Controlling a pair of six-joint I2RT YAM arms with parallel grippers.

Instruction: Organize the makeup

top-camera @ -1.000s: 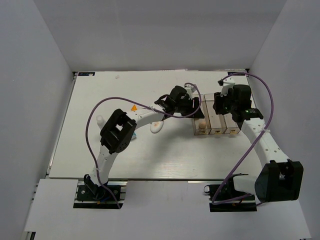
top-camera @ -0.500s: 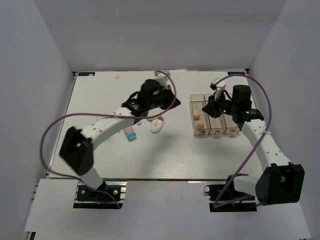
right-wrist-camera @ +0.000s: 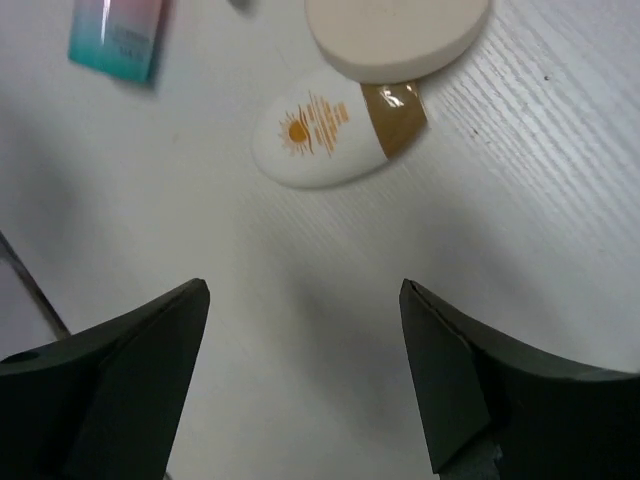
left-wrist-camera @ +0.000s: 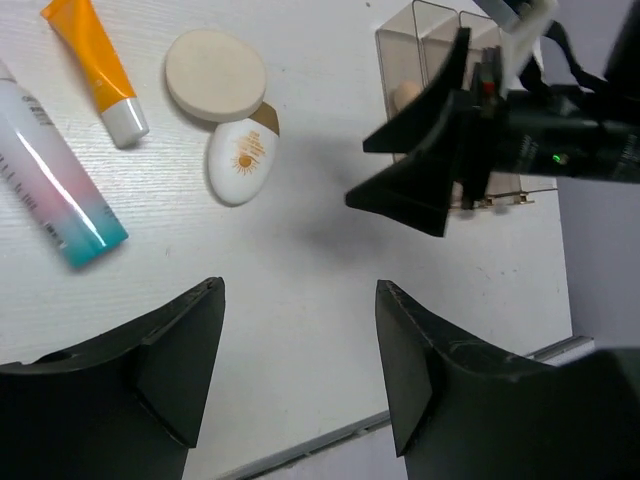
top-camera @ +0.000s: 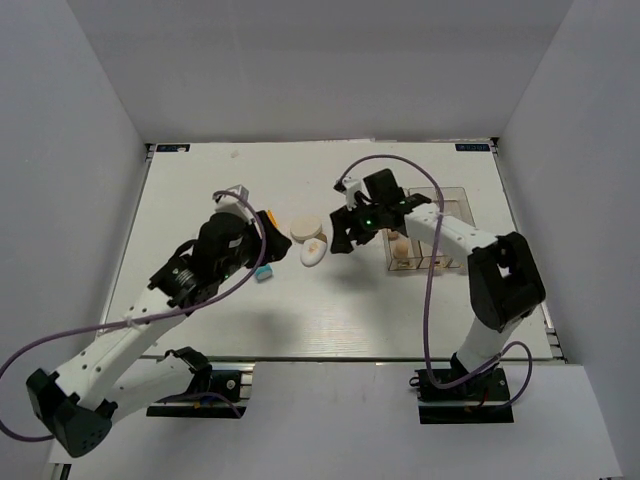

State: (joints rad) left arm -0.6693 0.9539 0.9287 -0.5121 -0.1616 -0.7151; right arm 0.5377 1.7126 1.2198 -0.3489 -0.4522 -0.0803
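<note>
White oval (right-wrist-camera: pixel 325 140), tan cap, orange sun mark: flat on the desk (top-camera: pixel 200 180) near its middle. Its cap end is touching or just short of the compact; which cannot be told.

Compact (right-wrist-camera: pixel 395 30), cream, round: flat on the desk at the oval's 12 o'clock, read from the top view.

Orange tube (left-wrist-camera: pixel 95 60), white cap: at the compact's 9 o'clock, largely under the left arm from above.

Pink-blue tube (left-wrist-camera: pixel 50 190): at the oval's 9 o'clock. Only its teal end shows from above.

Sponges (top-camera: pixel 399 240), beige, two: already in the box (top-camera: pixel 455 200), a clear one, leftmost compartment, at the oval's 3 o'clock.

Right hand (right-wrist-camera: pixel 302 290): fingers spread wide, holding nothing, between oval and box at the oval's 2 o'clock.

Left hand (left-wrist-camera: pixel 300 290): fingers apart, empty, raised near the tubes.

Status, as judged: four pieces loose, the two other compartments apparently unfilled. The oval looks like the right hand's next pick.

Hazards:
- The oval is smooth and rounded. Fingers closing off-centre could squirt it sideways.
- The compact sits so close that a descending finger may land on it or push it.
- Both arms crowd the same cluster, so reaching in together risks a knock.
- The box is light and just beside the right arm, so a swing toward it could shift it or tip the sponges out.
</note>
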